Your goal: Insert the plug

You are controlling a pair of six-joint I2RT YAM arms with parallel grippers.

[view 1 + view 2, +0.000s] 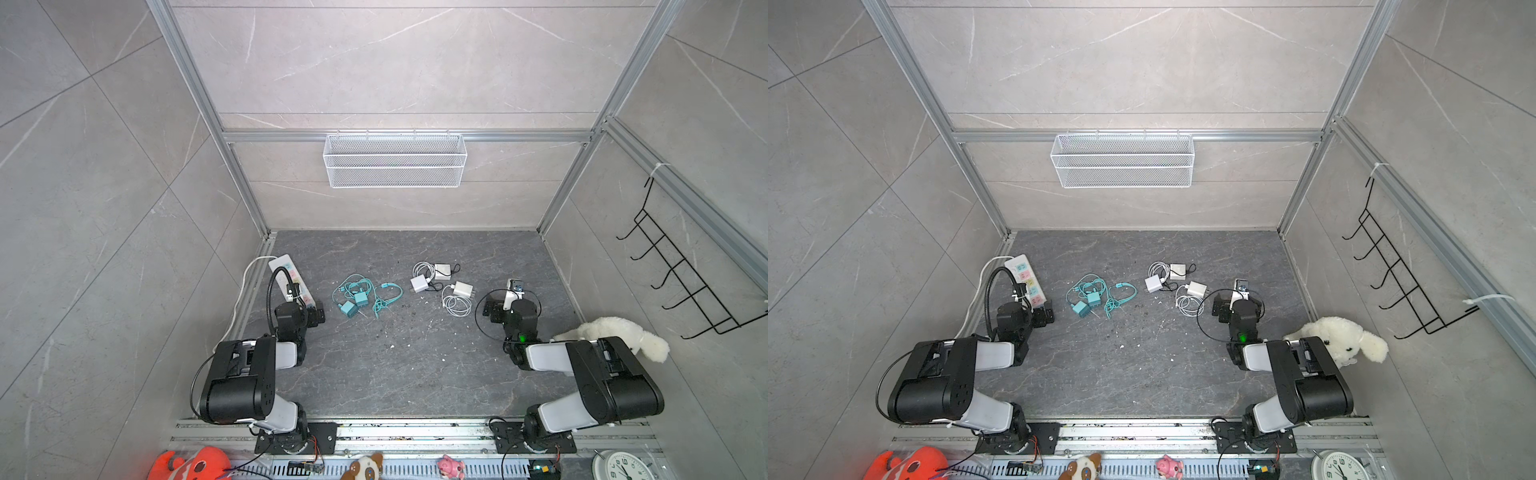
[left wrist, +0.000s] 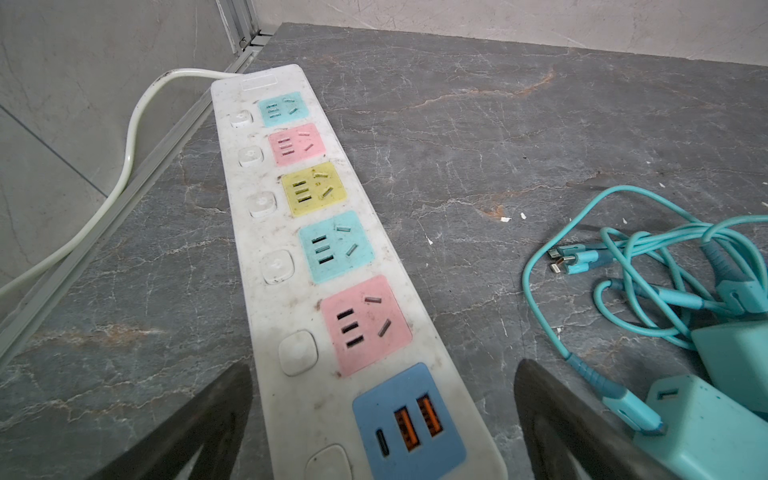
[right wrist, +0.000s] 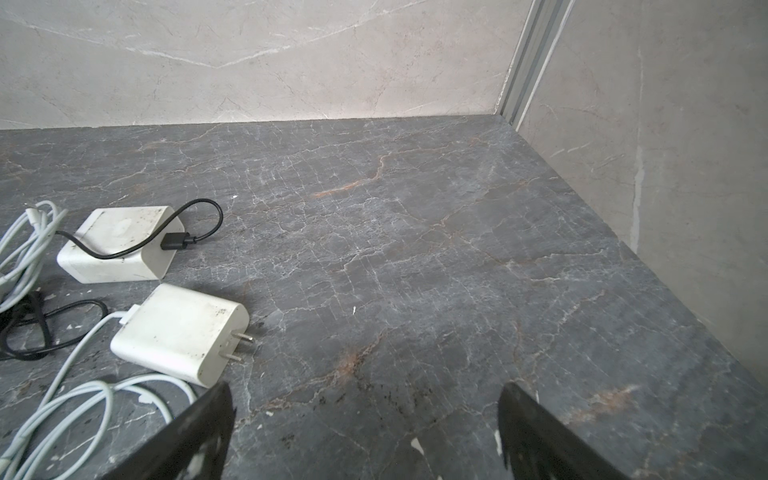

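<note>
A white power strip [image 2: 249, 232] with coloured sockets lies at the left wall [image 1: 286, 270] [image 1: 1022, 270]. My left gripper [image 2: 384, 370] [image 1: 315, 315] hangs open over its near end, above the blue USB panel [image 2: 407, 424], holding nothing. Two teal charger plugs [image 1: 353, 303] [image 2: 706, 428] with tangled teal cables lie mid-floor. Three white charger plugs [image 1: 419, 284] lie right of them; the nearest [image 3: 178, 332] shows two prongs, and another [image 3: 120, 245] carries a black cable. My right gripper [image 3: 366, 388] [image 1: 492, 309] is open over bare floor, just right of the white plugs.
The strip's white cord [image 2: 124, 166] runs along the left wall rail. A wire basket [image 1: 395, 160] hangs on the back wall and a black hook rack [image 1: 681, 282] on the right wall. A white plush toy [image 1: 615, 336] sits behind my right arm.
</note>
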